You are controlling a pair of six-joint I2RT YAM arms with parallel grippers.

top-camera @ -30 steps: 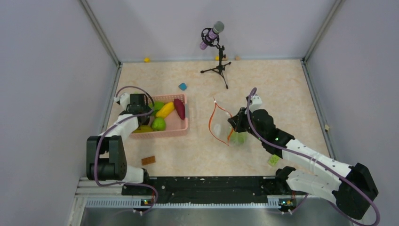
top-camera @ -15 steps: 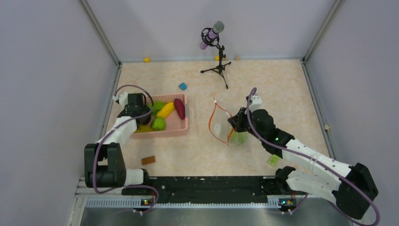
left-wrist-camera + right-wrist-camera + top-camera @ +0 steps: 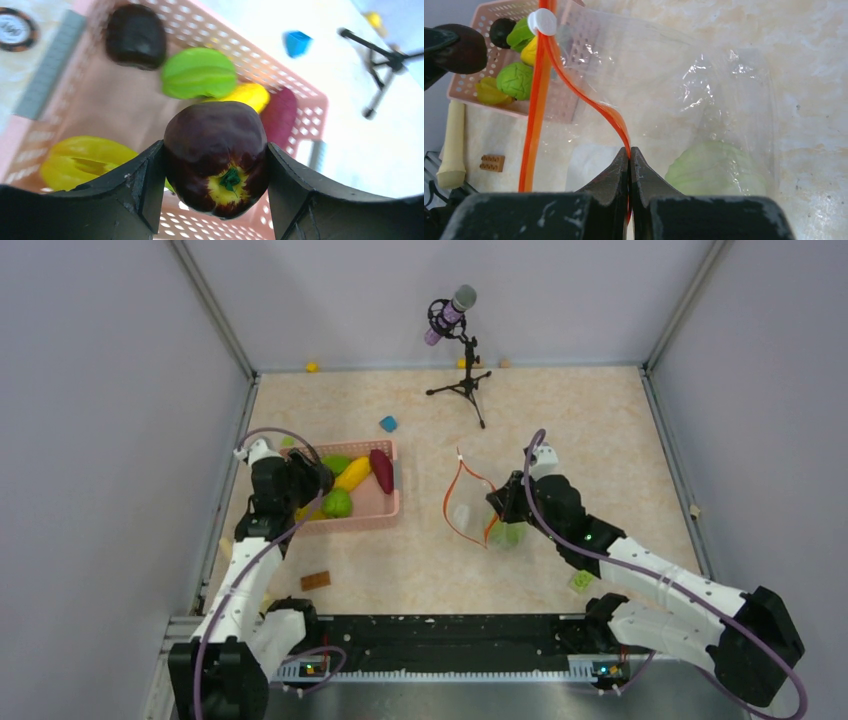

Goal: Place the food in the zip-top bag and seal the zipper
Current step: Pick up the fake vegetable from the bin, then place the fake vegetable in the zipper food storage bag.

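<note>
My left gripper [image 3: 215,172] is shut on a dark brown round piece of food [image 3: 215,150] with a yellow underside, and holds it above the pink basket [image 3: 300,85]. In the top view this gripper [image 3: 312,478] is over the basket's left part. A second dark piece [image 3: 136,35], a green piece [image 3: 199,72], a yellow piece [image 3: 351,473] and a maroon piece [image 3: 381,470] lie in the basket. My right gripper [image 3: 629,152] is shut on the orange-red zipper [image 3: 611,117] of the clear zip-top bag [image 3: 470,505] and holds its mouth open. A light green piece [image 3: 714,167] lies inside the bag. The white slider [image 3: 542,21] sits at the far end.
A microphone on a tripod [image 3: 455,340] stands at the back. A blue block [image 3: 388,423] lies behind the basket, a tan block [image 3: 315,580] in front of it, and a green block [image 3: 582,580] by the right arm. Walls close in on three sides.
My left arm has risen and swung; its gripper has come up out of the basket's left end with the dark brown piece and shifted slightly right. The right arm and bag stay still.
</note>
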